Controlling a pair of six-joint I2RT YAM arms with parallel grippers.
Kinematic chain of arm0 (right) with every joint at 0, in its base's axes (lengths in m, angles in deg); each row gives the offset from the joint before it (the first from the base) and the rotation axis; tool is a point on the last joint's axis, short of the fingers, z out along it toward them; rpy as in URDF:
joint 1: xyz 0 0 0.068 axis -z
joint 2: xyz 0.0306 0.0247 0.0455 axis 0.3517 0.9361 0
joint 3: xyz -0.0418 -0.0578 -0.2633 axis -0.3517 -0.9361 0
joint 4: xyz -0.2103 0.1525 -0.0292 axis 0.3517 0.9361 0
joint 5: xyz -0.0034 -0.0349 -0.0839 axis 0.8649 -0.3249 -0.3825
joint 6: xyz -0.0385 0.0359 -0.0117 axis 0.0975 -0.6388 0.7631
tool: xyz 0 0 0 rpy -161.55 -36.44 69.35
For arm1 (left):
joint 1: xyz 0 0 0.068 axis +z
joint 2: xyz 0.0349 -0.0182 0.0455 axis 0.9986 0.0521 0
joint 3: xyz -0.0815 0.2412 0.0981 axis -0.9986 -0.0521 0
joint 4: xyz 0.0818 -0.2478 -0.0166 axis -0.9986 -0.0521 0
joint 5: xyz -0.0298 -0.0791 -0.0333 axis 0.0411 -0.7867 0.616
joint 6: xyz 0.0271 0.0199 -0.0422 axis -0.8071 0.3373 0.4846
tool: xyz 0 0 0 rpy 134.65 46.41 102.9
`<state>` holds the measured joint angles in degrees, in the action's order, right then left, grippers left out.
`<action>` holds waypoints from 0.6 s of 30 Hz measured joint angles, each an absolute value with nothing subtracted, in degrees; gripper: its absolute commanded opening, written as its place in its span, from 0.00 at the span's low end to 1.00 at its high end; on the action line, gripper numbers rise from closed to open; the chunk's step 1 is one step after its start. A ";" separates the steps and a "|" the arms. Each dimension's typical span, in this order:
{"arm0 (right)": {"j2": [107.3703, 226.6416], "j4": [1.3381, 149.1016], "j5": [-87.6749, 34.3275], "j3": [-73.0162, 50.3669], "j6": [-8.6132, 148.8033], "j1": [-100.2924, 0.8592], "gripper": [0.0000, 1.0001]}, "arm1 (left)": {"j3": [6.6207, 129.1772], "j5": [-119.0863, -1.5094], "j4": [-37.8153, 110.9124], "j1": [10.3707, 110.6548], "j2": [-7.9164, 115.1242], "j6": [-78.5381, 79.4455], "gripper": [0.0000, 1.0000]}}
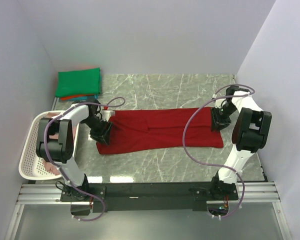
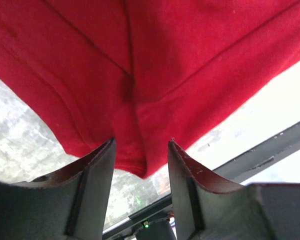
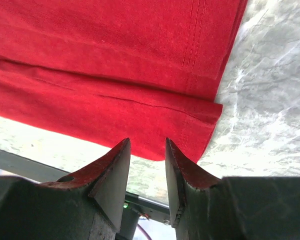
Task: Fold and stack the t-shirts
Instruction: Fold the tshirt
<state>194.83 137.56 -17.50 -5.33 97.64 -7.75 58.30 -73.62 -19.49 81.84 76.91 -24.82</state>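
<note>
A dark red t-shirt [image 1: 160, 131] lies across the middle of the marble table as a long band folded lengthwise. My left gripper [image 1: 101, 132] is at its left end. In the left wrist view the left gripper [image 2: 141, 141] is open, and a hanging corner of the red cloth [image 2: 190, 60] dips between the fingertips without being pinched. My right gripper [image 1: 220, 120] is at the shirt's right end. In the right wrist view the right gripper [image 3: 147, 140] is open just short of the hemmed edge of the shirt [image 3: 115, 65], with nothing between the fingers.
A folded green t-shirt [image 1: 79, 82] lies on an orange-red one [image 1: 70, 98] at the back left corner. A white lattice basket [image 1: 29, 150] holding pink cloth [image 1: 52, 167] stands at the left edge. Walls close in both sides. The metal rail [image 1: 150, 190] runs along the front.
</note>
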 measured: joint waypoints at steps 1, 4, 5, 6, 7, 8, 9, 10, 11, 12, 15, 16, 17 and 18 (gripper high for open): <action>194.89 137.21 -17.87 -5.81 97.88 -7.88 0.40 | 58.30 -73.45 -19.16 81.76 77.09 -24.73 0.50; 195.40 136.08 -18.85 -7.54 98.30 -8.10 0.39 | 58.30 -73.36 -18.26 81.41 77.48 -23.97 0.51; 195.64 135.66 -19.14 -8.07 98.41 -8.16 0.38 | 58.30 -73.38 -18.15 81.36 77.46 -23.88 0.51; 195.96 134.98 -19.59 -8.77 98.49 -8.27 0.38 | 58.30 -73.36 -18.02 81.32 77.46 -23.73 0.51; 196.36 134.22 -20.07 -9.46 98.49 -8.43 0.37 | 58.30 -73.31 -17.85 81.30 77.46 -23.64 0.52; 196.77 133.52 -20.58 -10.06 98.52 -8.49 0.36 | 58.30 -73.25 -17.65 81.30 77.46 -23.46 0.51; 197.19 132.77 -21.17 -10.58 98.56 -8.60 0.34 | 58.32 -73.18 -17.48 81.30 77.46 -23.38 0.51; 197.67 132.21 -21.56 -10.89 98.58 -8.64 0.33 | 58.34 -73.14 -17.17 81.30 77.46 -23.14 0.51; 198.24 131.57 -22.00 -11.15 98.58 -8.73 0.32 | 58.40 -73.12 -16.91 81.30 77.46 -22.68 0.51; 198.43 131.57 -22.33 -11.10 98.58 -8.75 0.32 | 58.47 -73.14 -16.73 81.30 77.46 -22.37 0.51; 198.48 131.33 -23.16 -11.10 98.62 -9.02 0.29 | 59.41 -73.14 -15.90 81.30 77.46 -21.23 0.50; 198.46 131.27 -23.51 -11.10 98.62 -9.13 0.28 | 59.91 -73.18 -15.64 81.30 77.46 -20.86 0.49; 198.48 131.22 -23.83 -11.13 98.62 -9.21 0.28 | 60.50 -73.29 -15.62 81.30 77.48 -20.51 0.49; 198.48 131.20 -24.14 -11.13 98.65 -9.21 0.28 | 61.11 -73.42 -15.51 81.30 77.53 -20.34 0.49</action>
<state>198.48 131.20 -24.14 -11.13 98.65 -9.21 61.11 -73.42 -15.51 81.30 77.53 -20.34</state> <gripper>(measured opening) 0.282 0.497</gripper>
